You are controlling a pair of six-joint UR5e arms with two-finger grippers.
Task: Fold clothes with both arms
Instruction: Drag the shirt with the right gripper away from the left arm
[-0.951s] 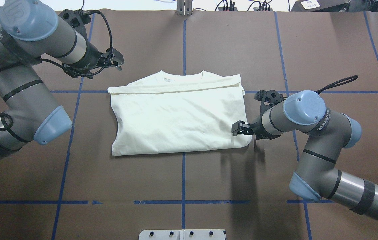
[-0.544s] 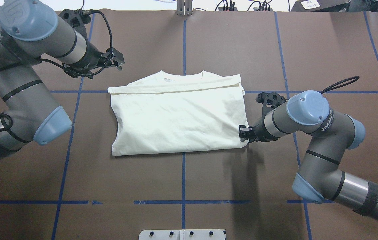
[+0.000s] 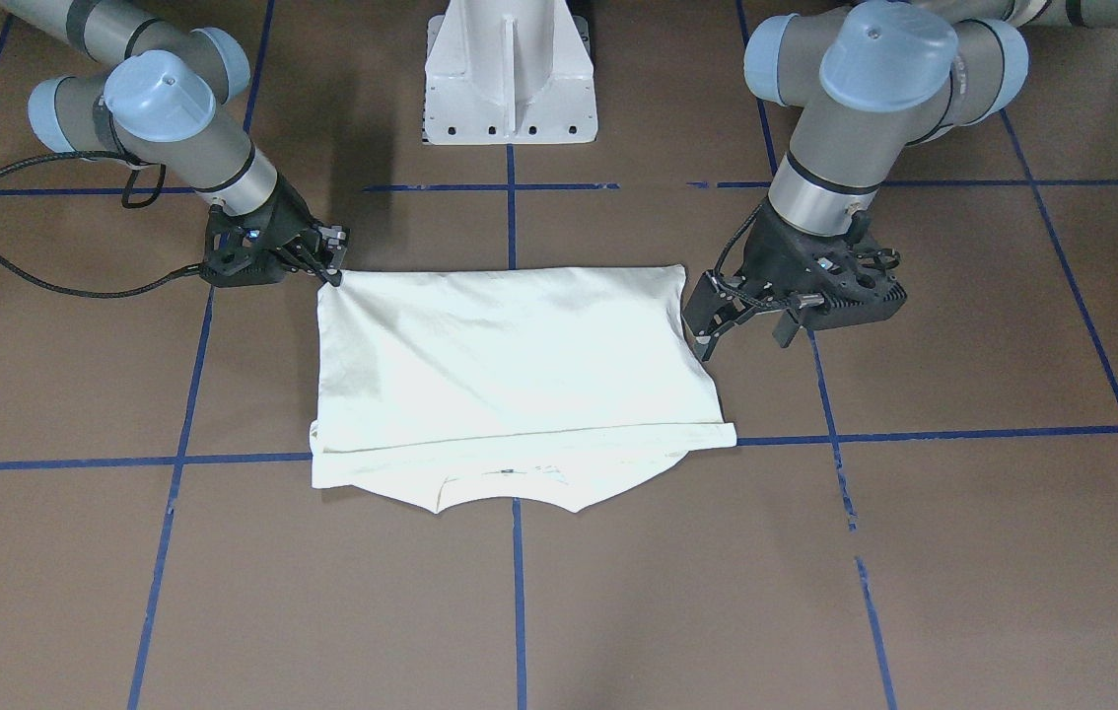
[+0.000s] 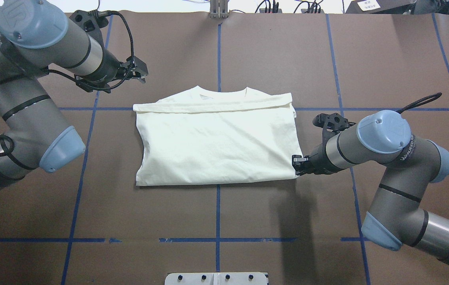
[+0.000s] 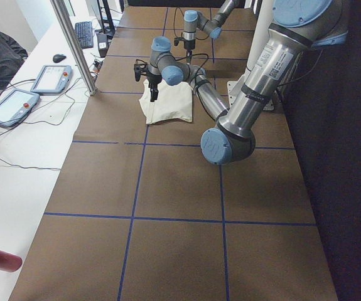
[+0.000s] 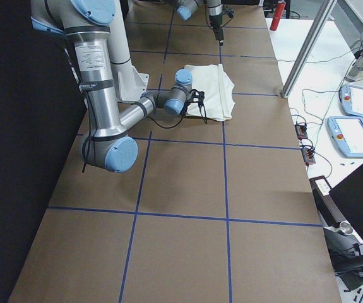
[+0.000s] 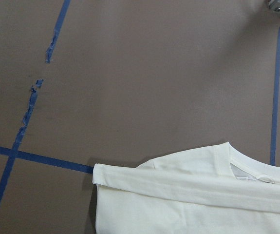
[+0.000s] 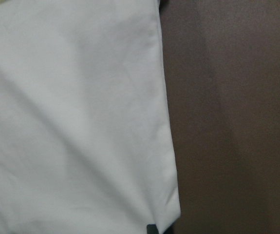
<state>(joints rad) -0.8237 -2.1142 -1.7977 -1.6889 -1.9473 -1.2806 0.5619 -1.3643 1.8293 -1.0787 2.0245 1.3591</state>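
We count one brown bench (image 4: 248, 51). Two arms: left arm (image 4: 30, 79) at upper left of the overhead frame, right arm (image 4: 387, 158) at lower right. One shirt (image 4: 216, 142), cream, plain side up, folded flat at centre; long axis left to right, neckline toward the top edge. Left fingers (image 4: 142, 69) spread, clear of the cloth; right fingers (image 4: 296, 160) clamped on the shirt's lower right corner.

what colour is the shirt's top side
Plain cream-white shirt, no print showing; best in overhead exterior view.
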